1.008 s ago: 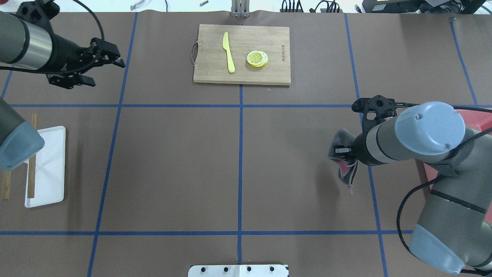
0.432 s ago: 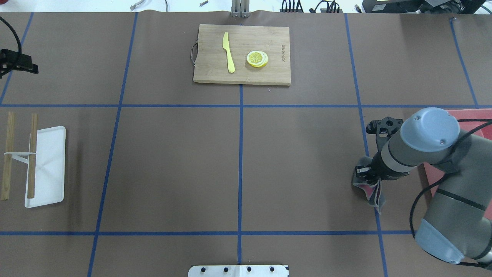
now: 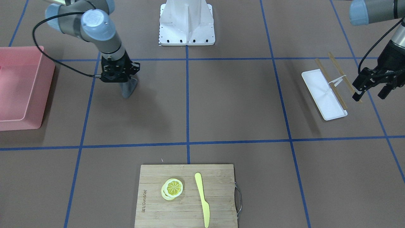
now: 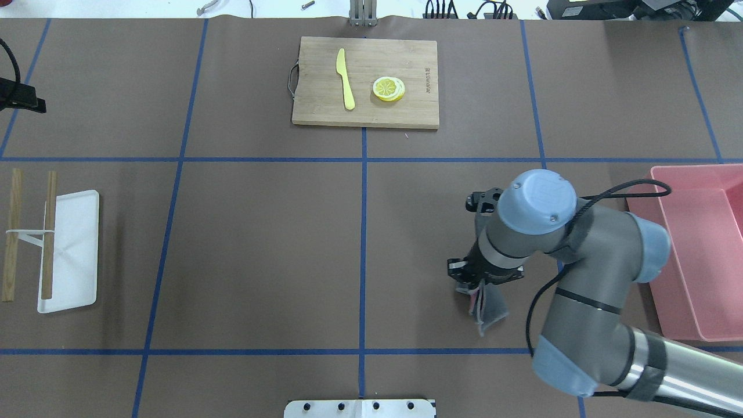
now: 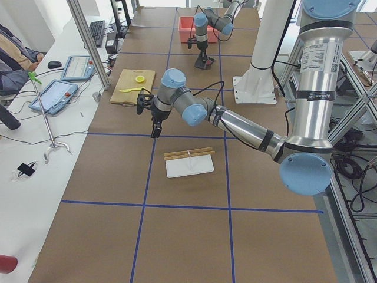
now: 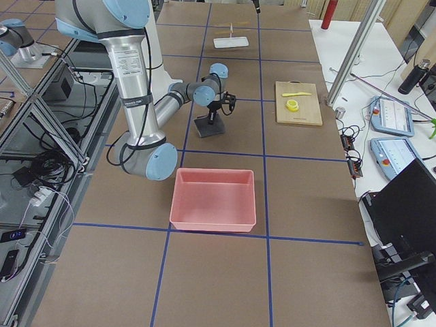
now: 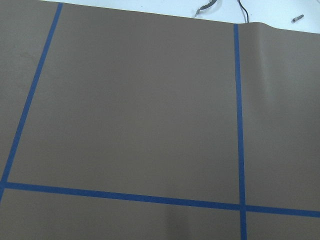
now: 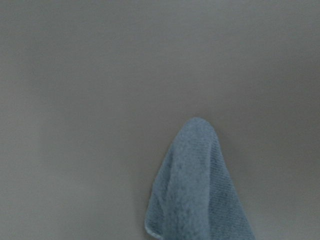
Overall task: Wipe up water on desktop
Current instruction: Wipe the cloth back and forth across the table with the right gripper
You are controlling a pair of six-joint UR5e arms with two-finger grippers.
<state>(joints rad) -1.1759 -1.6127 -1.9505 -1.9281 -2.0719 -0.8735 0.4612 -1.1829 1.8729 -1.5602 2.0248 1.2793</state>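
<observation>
The desktop [image 4: 261,249] is a matte brown surface crossed by blue tape lines; I see no water on it. My right gripper [image 4: 473,284] is shut on a grey-blue cloth [image 4: 489,309] with a pink side. The cloth hangs down from the jaws just right of the table's middle, its lower end at or near the desktop. The cloth also shows in the front view [image 3: 129,88] and in the right wrist view [image 8: 200,195]. My left gripper [image 3: 370,91] is open and empty, hovering beside the white tray at the table's left end.
A bamboo cutting board [image 4: 325,113] with a yellow knife [image 4: 346,81] and lemon slices [image 4: 388,89] lies at the far middle. A pink bin [image 4: 705,249] stands at the right. A white tray [image 4: 75,255] and two joined wooden bars lie at the left.
My right gripper carried the cloth first rightward toward the bin, then back left toward the table's middle. My left arm pulled back to the left edge of the overhead view.
</observation>
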